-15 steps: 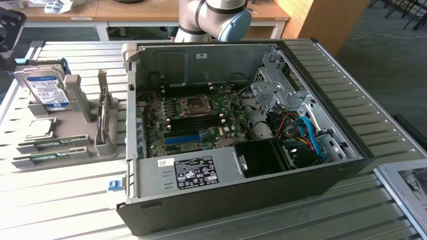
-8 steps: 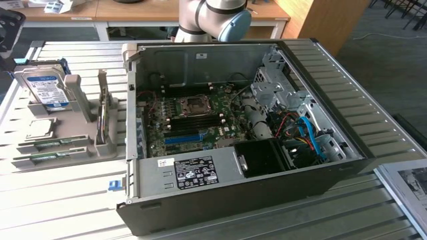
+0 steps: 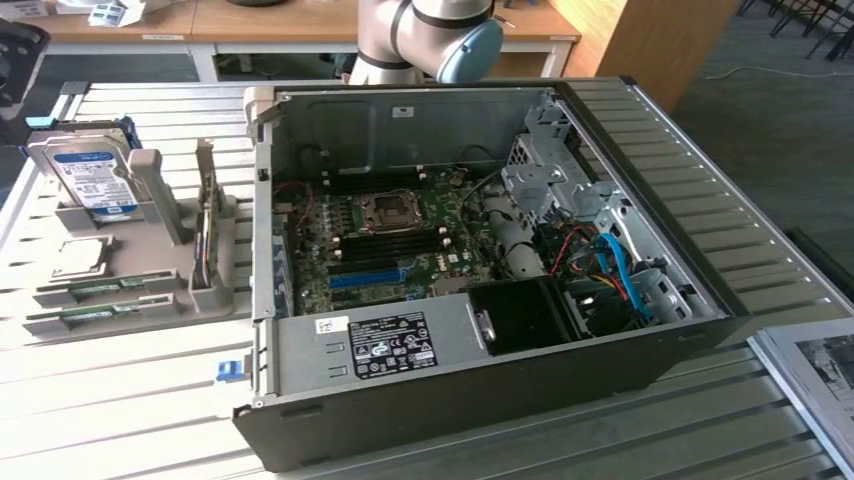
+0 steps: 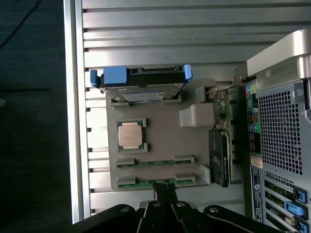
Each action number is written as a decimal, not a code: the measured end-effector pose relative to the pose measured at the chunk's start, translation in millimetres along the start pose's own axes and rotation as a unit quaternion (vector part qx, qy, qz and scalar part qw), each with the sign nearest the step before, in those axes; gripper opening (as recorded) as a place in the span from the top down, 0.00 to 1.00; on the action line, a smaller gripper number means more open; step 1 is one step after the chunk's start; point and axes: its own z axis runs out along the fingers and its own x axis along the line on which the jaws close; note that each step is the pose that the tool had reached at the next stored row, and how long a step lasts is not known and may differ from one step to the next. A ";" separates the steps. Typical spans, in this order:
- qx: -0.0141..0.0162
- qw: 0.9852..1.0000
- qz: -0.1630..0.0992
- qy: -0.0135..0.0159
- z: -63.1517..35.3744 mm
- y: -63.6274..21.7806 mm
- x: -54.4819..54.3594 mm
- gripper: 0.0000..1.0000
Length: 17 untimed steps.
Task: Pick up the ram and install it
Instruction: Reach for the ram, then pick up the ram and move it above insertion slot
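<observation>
A: The claw [image 4: 164, 187] is pressed together with nothing in it, hanging above the grey holder [image 4: 160, 131] on the table [image 4: 146, 39].
B: And the ram [image 4: 141, 181]?
A: It stands on its long edge in the cradle on the claw's side. Beyond it come a second stick [image 4: 155, 162], the processor chip [image 4: 131, 135] and the hard drive [image 4: 141, 90].
B: How do we get a clean pick?
A: I'd spread the jaws first, centre on the stick's middle, pinch its flat sides and lift it level.

The ram [image 3: 104, 286] is green; its tray [image 3: 167, 262] is pale grey. The hard drive [image 3: 91, 180] at the exterior view's left is silver with a blue-white label. The motherboard [image 3: 387, 235] is green, its slot [image 3: 364, 278] bright blue. The case [image 3: 534, 390] is black. The bench [image 3: 120, 400] shows silver ribbed stripes.
</observation>
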 end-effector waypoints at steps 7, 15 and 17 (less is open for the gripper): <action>0.000 1.000 0.000 0.000 -0.2 -4.3 -0.3 0.90; 0.000 1.000 0.000 0.000 -0.2 -5.3 -0.4 0.90; 0.000 1.000 0.000 0.000 -0.2 -5.3 -0.4 0.90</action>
